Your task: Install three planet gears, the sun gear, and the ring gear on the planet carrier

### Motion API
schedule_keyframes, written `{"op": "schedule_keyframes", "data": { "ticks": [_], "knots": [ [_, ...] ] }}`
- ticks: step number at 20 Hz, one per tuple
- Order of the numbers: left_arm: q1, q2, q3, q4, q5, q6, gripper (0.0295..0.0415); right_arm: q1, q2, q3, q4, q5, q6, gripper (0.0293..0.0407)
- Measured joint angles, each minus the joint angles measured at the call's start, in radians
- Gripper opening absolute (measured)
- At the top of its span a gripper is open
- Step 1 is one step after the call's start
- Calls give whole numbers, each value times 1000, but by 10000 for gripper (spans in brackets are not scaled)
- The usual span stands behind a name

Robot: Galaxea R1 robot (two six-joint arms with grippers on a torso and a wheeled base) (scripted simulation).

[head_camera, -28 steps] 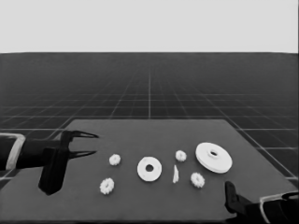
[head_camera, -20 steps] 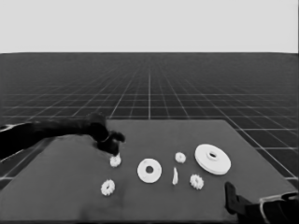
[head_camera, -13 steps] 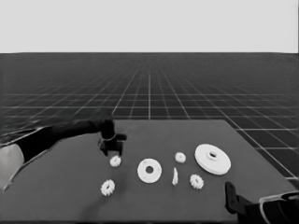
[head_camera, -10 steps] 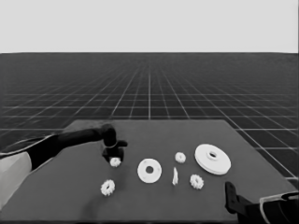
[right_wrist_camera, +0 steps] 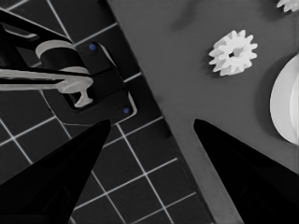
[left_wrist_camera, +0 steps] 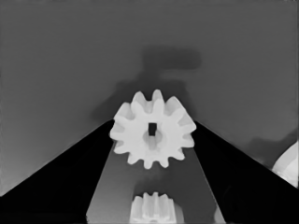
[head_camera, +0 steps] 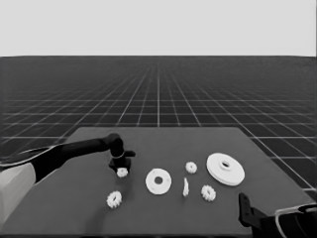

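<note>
Down at a planet gear left of the smaller round part, left pincer is closed on its sides, gripping it. Right pincer is idling spread at the bench's near right corner. Open bench all round.

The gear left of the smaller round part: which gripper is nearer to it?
Left. The left gripper is at that gear, closed on it; the right gripper waits at the table's near right corner.
</note>
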Motion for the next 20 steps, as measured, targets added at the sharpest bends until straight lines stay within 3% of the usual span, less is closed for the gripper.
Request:
{"op": "schedule_keyframes", "data": {
  "ticks": [6,9,16,20],
  "knots": [
    [0,0,0,0,0,0,312,0,0,0,0,0,0,385],
    [-144,-55,137,-108,98,-61,312,0,0,0,0,0,0,385],
    [-183,-59,147,-143,118,-65,312,0,0,0,0,0,0,385],
    [-183,321,-39,-129,146,-256,312,0,0,0,0,0,0,385]
  ]
}}
